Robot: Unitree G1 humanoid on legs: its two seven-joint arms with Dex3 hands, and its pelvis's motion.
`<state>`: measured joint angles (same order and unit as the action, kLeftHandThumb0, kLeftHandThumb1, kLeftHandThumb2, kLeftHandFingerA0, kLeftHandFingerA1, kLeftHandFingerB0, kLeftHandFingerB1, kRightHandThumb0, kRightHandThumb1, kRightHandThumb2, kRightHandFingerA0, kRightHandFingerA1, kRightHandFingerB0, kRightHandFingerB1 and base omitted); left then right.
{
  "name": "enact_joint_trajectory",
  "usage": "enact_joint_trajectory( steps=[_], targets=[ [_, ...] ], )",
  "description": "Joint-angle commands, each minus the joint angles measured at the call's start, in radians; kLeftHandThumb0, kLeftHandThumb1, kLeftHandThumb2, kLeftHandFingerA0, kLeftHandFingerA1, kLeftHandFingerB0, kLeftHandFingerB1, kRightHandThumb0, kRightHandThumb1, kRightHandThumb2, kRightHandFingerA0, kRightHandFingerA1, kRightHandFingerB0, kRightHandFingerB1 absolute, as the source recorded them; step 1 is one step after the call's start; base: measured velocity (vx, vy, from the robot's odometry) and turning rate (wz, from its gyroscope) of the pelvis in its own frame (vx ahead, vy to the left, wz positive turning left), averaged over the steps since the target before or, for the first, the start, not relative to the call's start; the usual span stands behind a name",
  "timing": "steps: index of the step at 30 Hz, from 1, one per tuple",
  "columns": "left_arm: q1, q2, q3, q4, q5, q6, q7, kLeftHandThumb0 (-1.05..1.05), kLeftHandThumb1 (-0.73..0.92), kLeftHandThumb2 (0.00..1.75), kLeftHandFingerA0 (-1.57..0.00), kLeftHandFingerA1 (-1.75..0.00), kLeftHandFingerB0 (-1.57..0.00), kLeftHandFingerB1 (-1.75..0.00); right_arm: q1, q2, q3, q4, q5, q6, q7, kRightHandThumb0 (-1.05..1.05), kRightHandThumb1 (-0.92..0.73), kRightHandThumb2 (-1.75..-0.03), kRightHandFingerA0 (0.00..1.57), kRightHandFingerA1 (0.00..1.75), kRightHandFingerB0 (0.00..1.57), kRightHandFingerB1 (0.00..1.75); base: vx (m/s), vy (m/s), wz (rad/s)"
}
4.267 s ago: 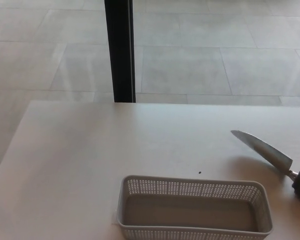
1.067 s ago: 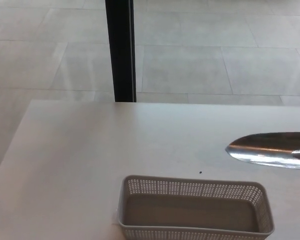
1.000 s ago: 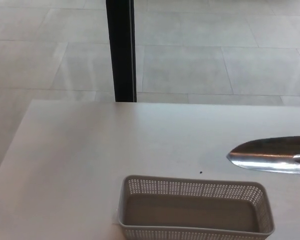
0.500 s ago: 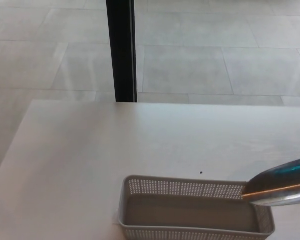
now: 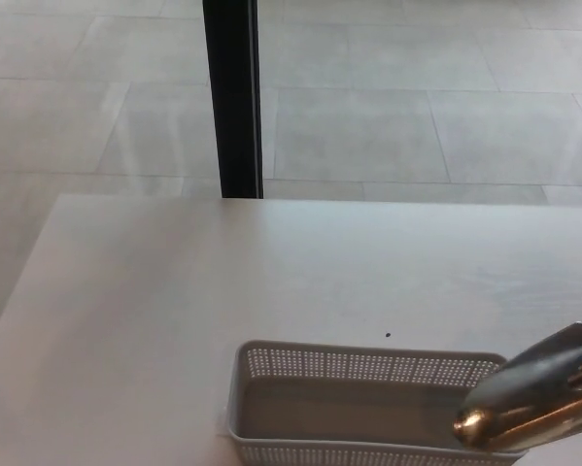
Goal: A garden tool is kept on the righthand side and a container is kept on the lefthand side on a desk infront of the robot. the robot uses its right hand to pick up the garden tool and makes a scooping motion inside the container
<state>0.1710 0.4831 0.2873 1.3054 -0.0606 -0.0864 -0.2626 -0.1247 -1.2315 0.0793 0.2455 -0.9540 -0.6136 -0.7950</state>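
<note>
Shiny metal scoop: the garden tool [image 5: 531,390] is showing at about 4 o'clock in the picture, coming in from the right edge. Its silver blade is tilting, with the rounded tip pointing down and to the left.
Where the tool is: its tip is sitting over the right end of the container [image 5: 368,408], low inside the rim. I cannot tell if the tip is touching the bottom.
Handle: it is running off the right edge, so only the blade and a bit of the neck are showing.
Container: a grey plastic basket with little holes in its walls is sitting at 6 o'clock on the desk [image 5: 222,282]. Its near side is being cut off by the bottom edge. Nothing but the scoop is showing inside it.
Right hand: it is not showing, so I cannot tell how its fingers are lying or how they are holding the tool.
Left hand: it is not showing either.
Desk: pale and smooth, with one tiny dark speck [image 5: 388,336] just past the basket's far wall.
Behind the desk: a black post [image 5: 230,97] is standing at 12 o'clock on a grey tiled floor [image 5: 417,107].
</note>
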Motion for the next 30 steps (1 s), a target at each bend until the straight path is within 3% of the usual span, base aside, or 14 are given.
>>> enact_joint_trajectory(
  steps=[1, 3, 6, 14, 18, 19, 20, 21, 23, 24, 25, 27, 29, 30],
  targets=[
    [0.003, 0.021, 0.008, 0.006, -0.007, 0.006, -0.011, -1.01, -0.01, 1.12, -0.98, -1.25, -0.72, -1.03, 0.034, -0.012, -0.032, -0.113, -0.015, 0.037, 0.141, -0.31, -0.6, -0.66, 0.85, 1.7, 0.71, 1.31, 0.0, 0.0, 0.0],
    [0.0, 0.021, -0.003, 0.001, 0.003, 0.004, -0.006, -0.87, -0.01, 1.1, -1.04, -1.2, -0.8, -1.03, 0.052, 0.006, -0.041, -0.182, 0.013, 0.102, 0.276, -0.33, -0.6, -0.59, 0.88, 1.72, 0.92, 0.81, 0.0, 0.0, 0.0],
    [-0.002, 0.017, -0.014, -0.001, 0.012, 0.004, -0.004, -0.84, -0.03, 1.09, -1.03, -1.2, -0.79, -1.02, 0.056, 0.024, -0.038, -0.208, 0.013, 0.127, 0.315, -0.32, -0.59, -0.62, 0.87, 1.64, 0.96, 0.69, 0.0, 0.0, 0.0],
    [-0.003, 0.007, 0.018, 0.012, -0.021, 0.015, -0.016, -0.79, -0.01, 1.03, -0.8, -1.15, -0.71, -1.02, 0.056, 0.093, -0.012, -0.29, -0.068, 0.27, 0.461, -0.34, -0.6, -0.61, 0.9, 1.7, 0.93, 1.06, 0.0, 0.0, 0.0],
    [-0.004, 0.007, 0.027, 0.007, -0.032, 0.014, -0.039, -0.86, -0.01, 1.09, -1.0, -1.26, -0.77, -1.06, 0.072, 0.096, -0.011, -0.302, -0.096, 0.329, 0.544, -0.32, -0.69, -0.68, 0.86, 1.75, 0.8, 1.36, 0.0, 0.0, 0.0],
    [-0.002, 0.009, 0.028, 0.003, -0.032, 0.011, -0.042, -0.91, -0.03, 1.0, -0.82, -1.17, -0.73, -1.05, 0.069, 0.099, -0.006, -0.295, -0.101, 0.329, 0.536, -0.3, -0.66, -0.66, 0.85, 1.75, 0.83, 1.31, 0.0, 0.0, 0.0],
    [-0.001, 0.011, 0.029, 0.001, -0.033, 0.009, -0.047, -0.86, 0.0, 1.08, -1.02, -1.28, -0.77, -1.07, 0.068, 0.1, -0.003, -0.294, -0.099, 0.332, 0.547, -0.3, -0.66, -0.67, 0.84, 1.75, 0.83, 1.29, 0.0, 0.0, 0.0],
    [-0.004, 0.013, 0.028, 0.0, -0.031, 0.009, -0.051, -0.87, 0.0, 1.08, -1.0, -1.25, -0.76, -1.05, 0.068, 0.1, 0.002, -0.295, -0.096, 0.339, 0.578, -0.37, -0.48, -0.93, 1.13, 1.3, 0.89, 1.05, 0.0, 0.0, 0.0],
    [-0.009, 0.013, 0.013, 0.004, -0.011, 0.003, -0.023, -0.74, -0.03, 1.04, -1.11, -1.18, -0.89, -1.03, 0.075, 0.115, 0.004, -0.292, -0.09, 0.343, 0.561, -0.32, -0.6, -0.61, 0.83, 1.73, 0.79, 1.38, 0.0, 0.0, 0.0],
    [-0.013, 0.01, 0.015, 0.005, -0.012, 0.006, -0.017, -0.84, -0.05, 1.05, -0.92, -1.12, -0.8, -1.02, 0.084, 0.118, 0.002, -0.31, -0.093, 0.355, 0.585, -0.41, -0.47, -0.93, 1.13, 1.32, 0.88, 1.12, 0.0, 0.0, 0.0],
    [-0.014, 0.009, 0.015, 0.006, -0.012, 0.007, -0.016, -0.84, -0.05, 1.05, -0.92, -1.12, -0.8, -1.02, 0.087, 0.119, 0.001, -0.318, -0.095, 0.361, 0.596, -0.41, -0.47, -0.93, 1.13, 1.32, 0.88, 1.12, 0.0, 0.0, 0.0],
    [-0.015, 0.009, 0.007, 0.004, -0.004, 0.005, -0.014, -0.8, -0.01, 1.1, -1.04, -1.21, -0.82, -1.04, 0.097, 0.14, 0.007, -0.332, -0.084, 0.369, 0.606, -0.28, -0.61, -0.71, 0.97, 1.75, 0.71, 1.4, 0.0, 0.0, 0.0],
    [-0.012, 0.005, 0.005, 0.003, -0.002, 0.0, -0.013, -0.87, 0.0, 1.11, -1.03, -1.22, -0.81, -1.05, 0.108, 0.172, 0.036, -0.376, -0.086, 0.41, 0.71, -0.41, -0.72, -0.63, 0.83, 1.75, 0.78, 1.09, 0.0, 0.0, 0.0],
    [-0.011, 0.005, 0.006, 0.003, -0.005, -0.001, -0.019, -0.82, 0.0, 1.12, -1.03, -1.23, -0.8, -1.06, 0.111, 0.186, 0.044, -0.385, -0.094, 0.422, 0.72, -0.47, -0.6, -1.01, 1.15, 1.34, 0.8, 1.08, 0.0, 0.0, 0.0]
  ],
)
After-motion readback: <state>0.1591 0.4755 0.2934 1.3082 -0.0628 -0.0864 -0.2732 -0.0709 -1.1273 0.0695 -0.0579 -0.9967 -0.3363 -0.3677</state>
